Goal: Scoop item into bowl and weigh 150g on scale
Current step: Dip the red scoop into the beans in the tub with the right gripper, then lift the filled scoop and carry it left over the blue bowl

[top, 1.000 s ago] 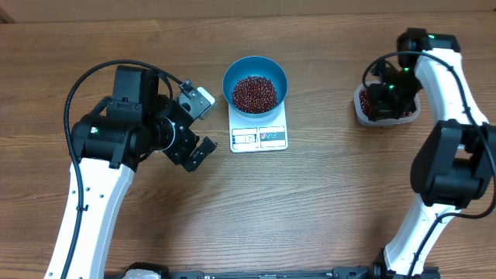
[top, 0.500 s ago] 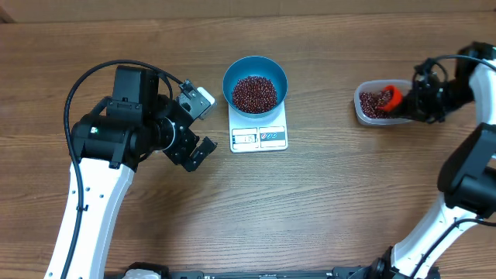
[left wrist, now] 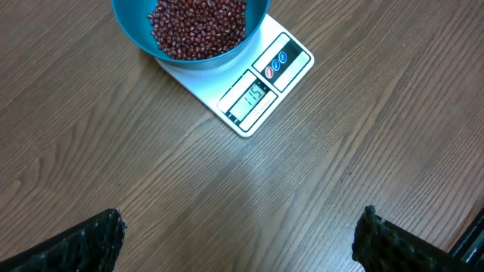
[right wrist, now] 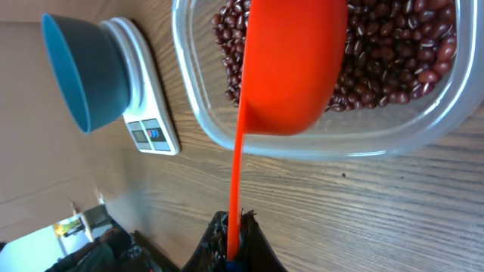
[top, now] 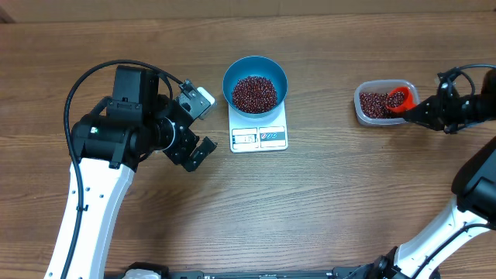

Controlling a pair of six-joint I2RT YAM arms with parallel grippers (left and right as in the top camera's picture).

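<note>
Wooden bench [top: 325, 201] | red-brown beans [top: 254, 93] in round blue bowl [top: 227, 87] on white flat scale [top: 260, 138], upper centre | right gripper [right wrist: 233, 242] clamped on orange scoop [right wrist: 291, 68] over clear tub [top: 363, 108]; left gripper [top: 203, 124] wide, empty | risk: full scoop overshoots target.

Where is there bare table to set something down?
Free: the table between scale and tub, and the wide stretch on the scale's display side. Crowded: beside the left gripper, and at the tub, where the right gripper holds the scoop.
</note>
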